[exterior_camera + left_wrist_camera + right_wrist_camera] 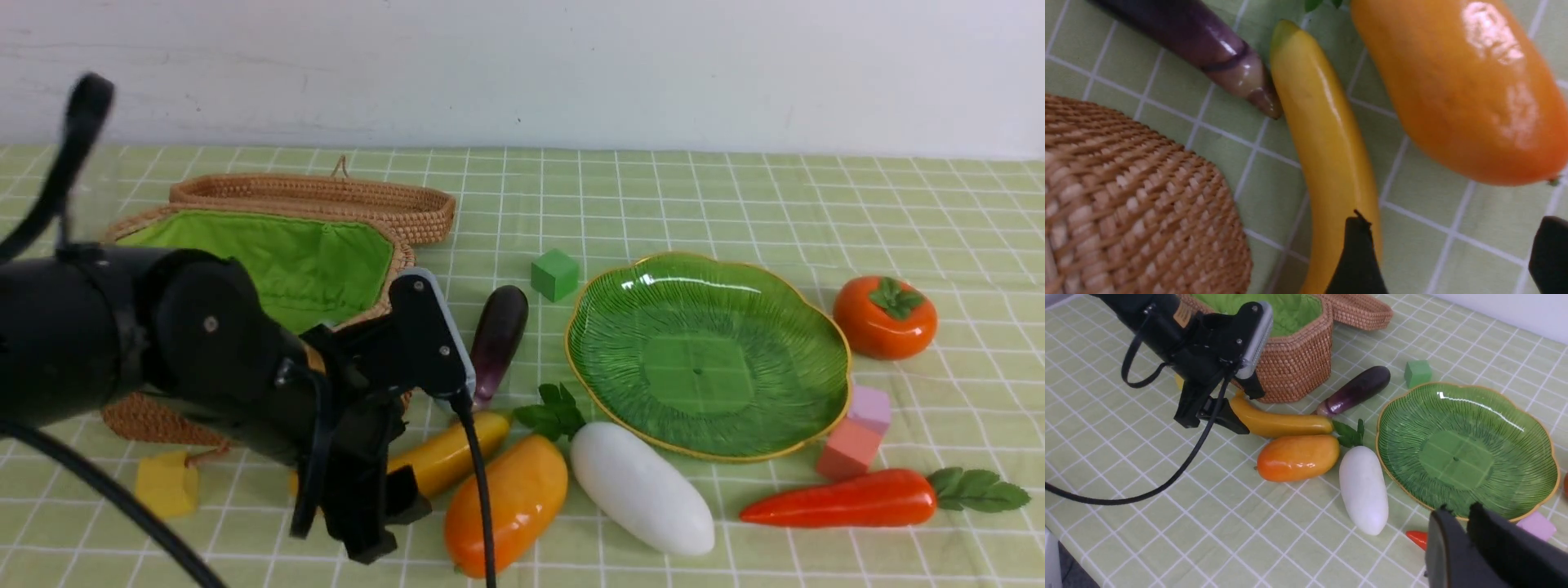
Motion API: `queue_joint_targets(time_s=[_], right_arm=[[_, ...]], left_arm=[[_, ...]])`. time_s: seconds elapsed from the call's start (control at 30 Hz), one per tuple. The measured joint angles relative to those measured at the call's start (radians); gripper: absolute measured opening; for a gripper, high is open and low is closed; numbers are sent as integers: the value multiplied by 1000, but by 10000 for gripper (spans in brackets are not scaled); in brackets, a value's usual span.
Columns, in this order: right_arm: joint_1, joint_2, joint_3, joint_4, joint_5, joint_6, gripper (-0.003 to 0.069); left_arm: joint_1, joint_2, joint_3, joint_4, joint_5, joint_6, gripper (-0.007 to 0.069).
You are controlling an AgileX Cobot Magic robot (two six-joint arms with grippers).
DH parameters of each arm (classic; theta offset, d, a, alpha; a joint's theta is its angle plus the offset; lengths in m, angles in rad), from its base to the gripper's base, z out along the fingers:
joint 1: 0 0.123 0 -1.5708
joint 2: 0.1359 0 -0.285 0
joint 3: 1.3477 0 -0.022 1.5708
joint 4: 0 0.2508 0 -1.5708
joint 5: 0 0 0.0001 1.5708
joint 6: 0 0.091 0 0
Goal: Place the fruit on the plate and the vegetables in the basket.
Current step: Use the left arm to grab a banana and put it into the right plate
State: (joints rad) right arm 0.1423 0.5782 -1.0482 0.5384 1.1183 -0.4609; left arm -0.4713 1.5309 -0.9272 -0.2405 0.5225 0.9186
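Note:
My left gripper [384, 523] is open and low over the cloth at the near end of the yellow banana [449, 453]. In the left wrist view one finger [1355, 253] overlaps the banana [1327, 143]; bare cloth lies between the jaws, and the mango [1457, 85] is beside them. The mango [506, 502], white radish [641, 486], eggplant [498, 335], carrot [849, 502] and persimmon [884, 317] lie on the cloth. The green plate [702, 359] and the basket [286, 253] hold nothing. My right gripper [1459, 510] is shut and empty, held high, out of the front view.
The basket's wicker lid [326, 200] lies behind it. Small cubes sit about: green [555, 273], yellow [167, 483], pink [871, 408] and salmon [849, 449]. My left arm's cable [1167, 477] trails over the cloth. A white wall closes the back.

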Motion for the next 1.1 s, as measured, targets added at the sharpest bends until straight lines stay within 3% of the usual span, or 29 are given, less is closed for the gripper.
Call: queue_joint_targets(time_s=[0.2,0.47,0.57,0.7,0.93,1.1], right_arm=[[0,0,0,0,3,-1,92],[0,0,0,-1,24,-1,95],[0,0,0,-1,29,-1,97],[0,0,0,-1,41,-1,104],[0,0,0,-1,51,-2,110],[0,0,0,-2,51,-2,113]], left_arm=[[0,113,-1,101,-116,1,519],[0,216,-2,114,-160,-1,498],[0,233,-10,110,-163,-19,448],[0,240,-13,110,-160,-90,308],[0,226,-13,117,-153,-131,312],[0,101,-8,115,-67,-167,312]])
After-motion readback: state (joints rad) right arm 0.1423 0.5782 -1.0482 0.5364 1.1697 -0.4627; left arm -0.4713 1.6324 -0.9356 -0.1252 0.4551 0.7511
